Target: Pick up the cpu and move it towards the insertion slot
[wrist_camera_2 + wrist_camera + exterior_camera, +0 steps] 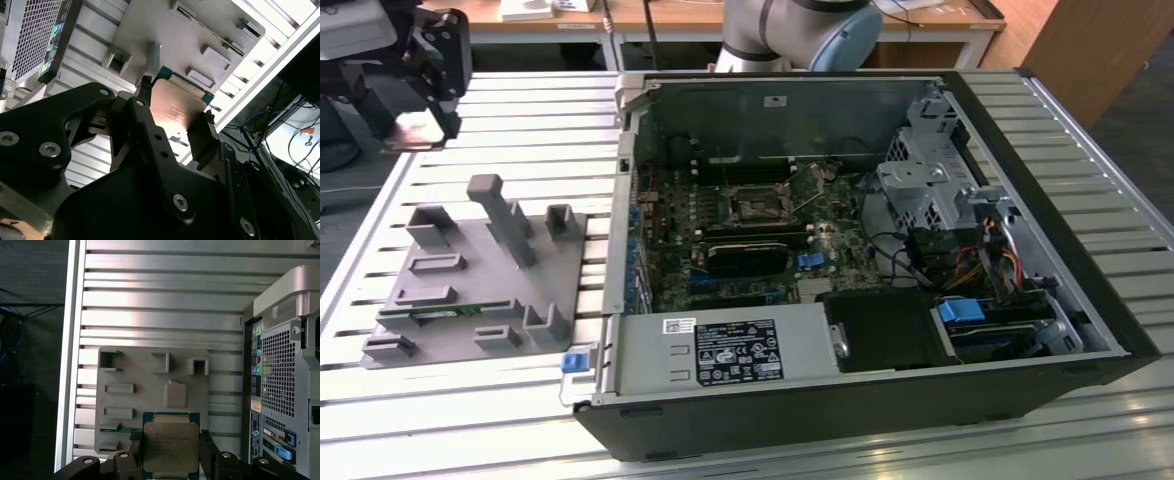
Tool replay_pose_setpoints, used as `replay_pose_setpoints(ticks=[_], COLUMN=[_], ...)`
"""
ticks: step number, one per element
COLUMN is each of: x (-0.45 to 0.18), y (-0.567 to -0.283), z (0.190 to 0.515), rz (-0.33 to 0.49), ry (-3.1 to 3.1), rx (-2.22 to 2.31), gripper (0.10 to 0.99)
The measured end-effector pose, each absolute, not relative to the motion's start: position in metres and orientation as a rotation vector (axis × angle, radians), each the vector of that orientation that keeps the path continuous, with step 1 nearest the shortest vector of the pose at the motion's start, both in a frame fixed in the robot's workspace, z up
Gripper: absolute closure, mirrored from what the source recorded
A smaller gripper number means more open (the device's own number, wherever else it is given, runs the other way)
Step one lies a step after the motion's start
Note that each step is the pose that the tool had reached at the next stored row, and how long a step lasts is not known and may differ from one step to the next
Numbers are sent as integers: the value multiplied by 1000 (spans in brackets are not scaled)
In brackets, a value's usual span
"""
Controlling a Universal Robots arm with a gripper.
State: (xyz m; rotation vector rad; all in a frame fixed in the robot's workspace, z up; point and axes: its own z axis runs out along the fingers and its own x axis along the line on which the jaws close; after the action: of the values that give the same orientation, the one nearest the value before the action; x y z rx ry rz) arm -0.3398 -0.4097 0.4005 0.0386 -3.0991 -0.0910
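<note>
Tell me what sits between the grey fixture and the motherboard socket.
In the exterior view, the open computer case's side wall separates the grey fixture from the insertion slot, along with a strip of motherboard.

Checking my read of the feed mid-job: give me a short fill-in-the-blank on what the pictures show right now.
1. The pincer is shut on the ____.
2. In both wrist views, the held chip hangs above the grey ____.
3. The socket sits inside the open computer ____.
4. A green memory stick lies in the ____.

Missing: chip; fixture; case; fixture

So I count one cpu (171, 447), one grey fixture (150, 395), one open computer case (854, 250), one socket (759, 206), one gripper (171, 456).
</note>
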Motion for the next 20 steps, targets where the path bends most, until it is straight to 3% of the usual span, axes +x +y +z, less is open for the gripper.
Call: replay_pose_setpoints(ticks=[20], x=[-315], y=[-410], z=[401], rz=[-91], ry=[-3089], rx=[38], gripper=[545])
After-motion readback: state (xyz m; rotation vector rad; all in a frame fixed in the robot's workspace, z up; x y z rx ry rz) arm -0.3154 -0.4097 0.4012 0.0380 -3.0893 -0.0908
